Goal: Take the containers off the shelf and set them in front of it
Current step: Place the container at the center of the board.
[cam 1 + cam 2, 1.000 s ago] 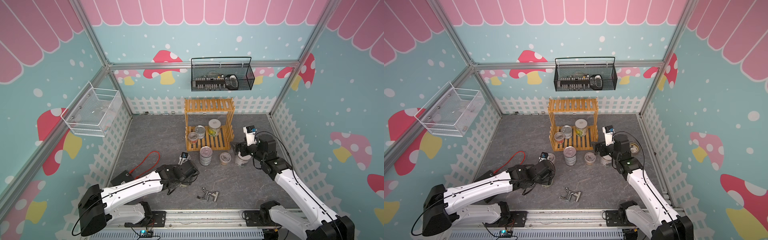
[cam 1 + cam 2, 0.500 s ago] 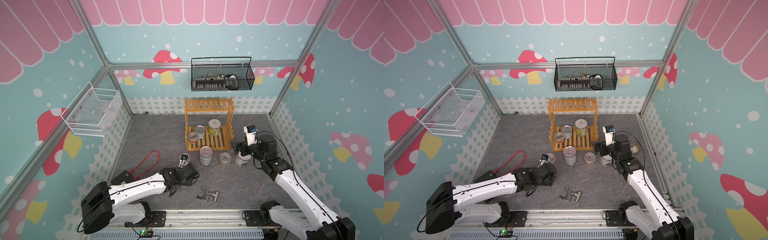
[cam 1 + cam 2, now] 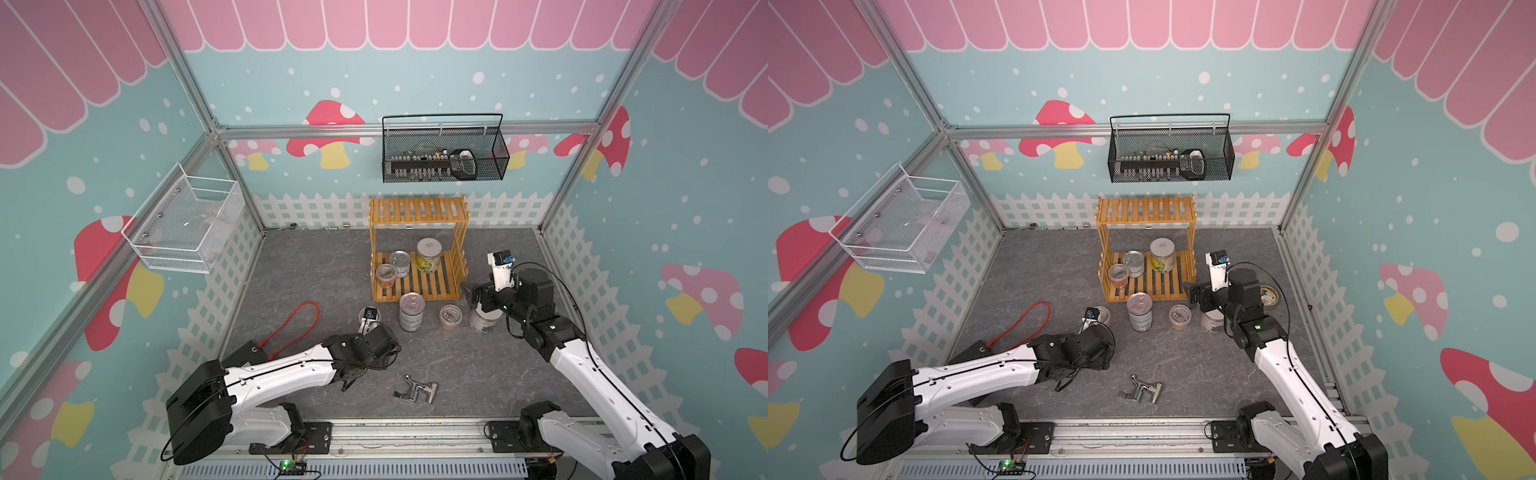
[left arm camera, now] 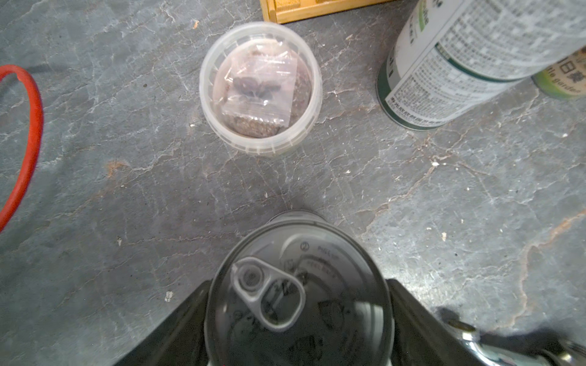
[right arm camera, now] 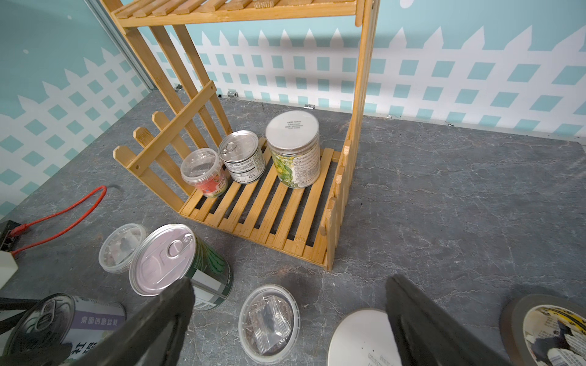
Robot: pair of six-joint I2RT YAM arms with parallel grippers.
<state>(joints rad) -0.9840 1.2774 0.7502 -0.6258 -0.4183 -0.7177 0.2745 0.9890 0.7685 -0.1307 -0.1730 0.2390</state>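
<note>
Shelf: the wooden slatted shelf (image 3: 417,210) stands at the back middle of the grey floor (image 3: 316,266).
Lower tier: 3 containers stand upright on it. The red-filled clear cup (image 5: 203,172) is by the side rail, the short tin can (image 5: 242,155) is just beside it, and the green-label jar (image 5: 293,149) with a white lid comes next along.
Floor, in front of the shelf: the tall tin can (image 3: 411,311) stands upright just off the front edge. The brown-filled clear cup (image 3: 450,316) is near it. The white-lidded jar (image 3: 484,322) is just beyond that, toward the right arm.
Floor, other side of the tall can: the left-side clear cup (image 4: 260,87) sits lid up, just off the shelf's front corner.
Left arm: the left gripper (image 4: 298,283) straddles the purple-label tin can (image 5: 60,320), pull tab up. 1 jaw stands close against each side of it. I cannot tell whether they press the can or have slack. This can is farther out from the shelf than the other 4 on the floor.
Right arm: the right gripper (image 5: 290,282) has its jaws spread wide with nothing clamped. It hangs just above the white-lidded jar, whose lid shows partly under 1 jaw.
Other items: a red cord loop (image 3: 297,328) lies on the floor behind the left arm. A metal tool (image 3: 415,390) lies near the front rail. A tape roll (image 3: 1268,296) lies flat beside the right wrist.
</note>
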